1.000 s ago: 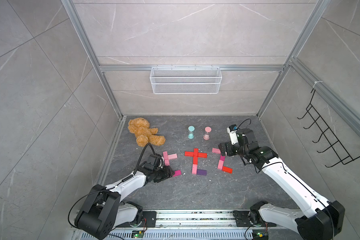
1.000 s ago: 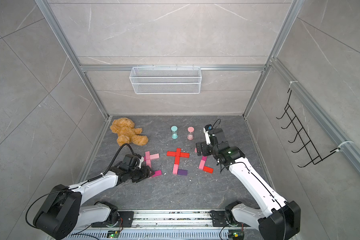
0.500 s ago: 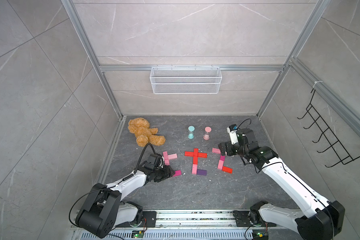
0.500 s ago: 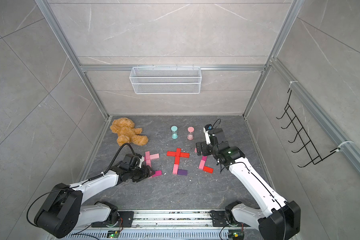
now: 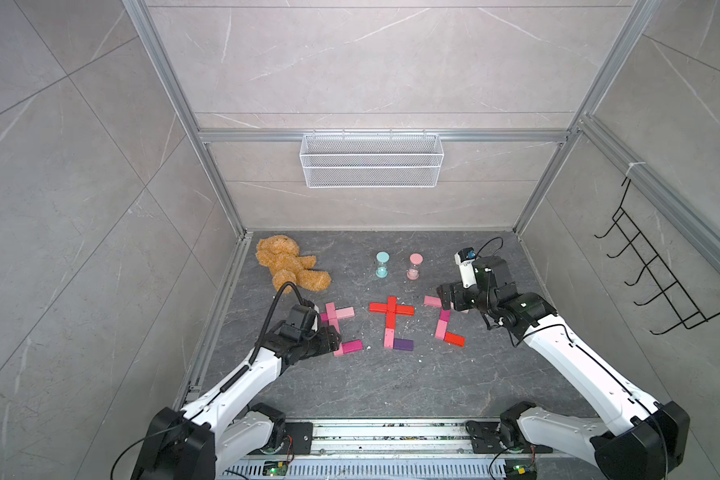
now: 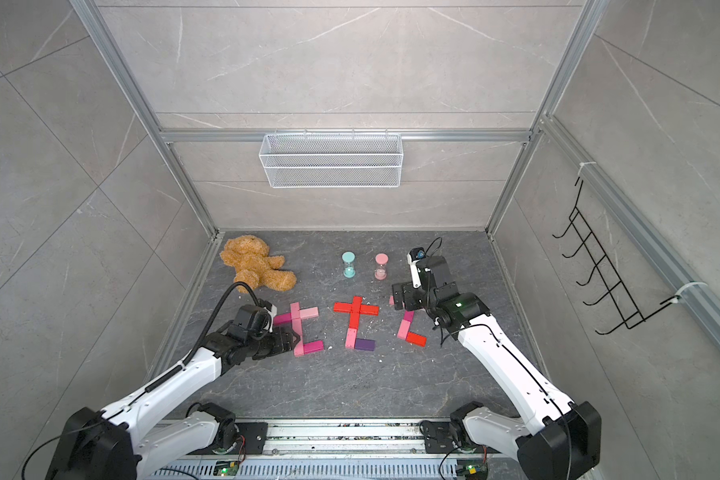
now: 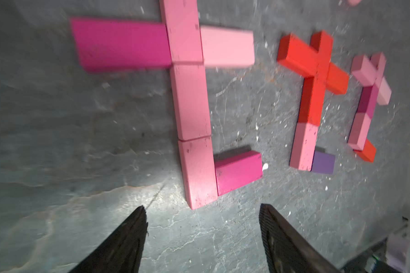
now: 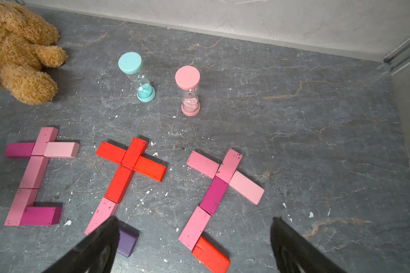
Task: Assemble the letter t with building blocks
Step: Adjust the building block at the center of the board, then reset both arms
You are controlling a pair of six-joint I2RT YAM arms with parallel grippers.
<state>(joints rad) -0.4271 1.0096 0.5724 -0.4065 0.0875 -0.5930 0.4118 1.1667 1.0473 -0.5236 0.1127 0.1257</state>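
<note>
Hovering left tool [image 7: 201,210] — jaws apart, near blocks [image 7: 189,101]

This is a robot lab. Grey tiled walls [image 5: 371,62] and a metal frame [image 5: 383,136] make a small booth. Two white robot arms [image 5: 242,376] sit on a rail [image 5: 391,432] in front.

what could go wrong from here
The left gripper hangs open right at the foot of the pink letter; a crooked pull-back could knock its magenta block askew. The right gripper hovers open, high over the right-hand letter; a low sweep could shove it.
</note>
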